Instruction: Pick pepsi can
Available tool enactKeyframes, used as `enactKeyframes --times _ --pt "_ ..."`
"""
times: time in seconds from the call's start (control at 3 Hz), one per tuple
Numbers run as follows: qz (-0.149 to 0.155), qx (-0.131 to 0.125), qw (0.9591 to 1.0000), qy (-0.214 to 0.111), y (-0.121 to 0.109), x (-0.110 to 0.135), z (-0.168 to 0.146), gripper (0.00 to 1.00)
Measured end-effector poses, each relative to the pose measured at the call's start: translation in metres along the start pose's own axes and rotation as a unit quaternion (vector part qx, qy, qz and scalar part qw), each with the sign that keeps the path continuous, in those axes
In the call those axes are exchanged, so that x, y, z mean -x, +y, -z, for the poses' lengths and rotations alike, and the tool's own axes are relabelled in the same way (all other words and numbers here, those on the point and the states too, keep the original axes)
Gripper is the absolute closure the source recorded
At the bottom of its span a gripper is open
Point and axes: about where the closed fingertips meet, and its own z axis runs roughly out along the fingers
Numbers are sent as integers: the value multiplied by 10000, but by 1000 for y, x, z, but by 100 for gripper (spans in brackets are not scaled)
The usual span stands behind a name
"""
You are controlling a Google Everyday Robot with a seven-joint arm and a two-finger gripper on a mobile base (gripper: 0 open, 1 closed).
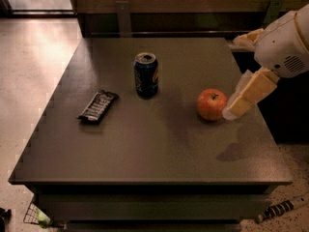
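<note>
The pepsi can [146, 75] stands upright on the dark table [145, 144], a little behind the middle. It is dark blue with a silver top rim. The gripper [240, 105] reaches in from the right edge on a white arm, just right of a red apple [211, 104]. It hangs above the table's right side, well to the right of the can and apart from it. It holds nothing that I can see.
A flat black snack-bar wrapper [98, 106] lies on the table left of the can. The apple sits between the can and the gripper. A dark low wall runs behind the table. Speckled floor lies to the left and front.
</note>
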Motion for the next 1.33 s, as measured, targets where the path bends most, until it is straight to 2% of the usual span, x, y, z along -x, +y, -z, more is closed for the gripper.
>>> enactKeyframes --times 0.33,0.67,1.0,1.33 --pt "-217 144 9928 -1173 0 33 -45 0" --pt "-392 285 9836 -1737 4 48 -75 0" --pt "-385 363 9711 -2328 3 69 -106 0" --pt "-174 250 9593 -2808 -3 94 -138 0"
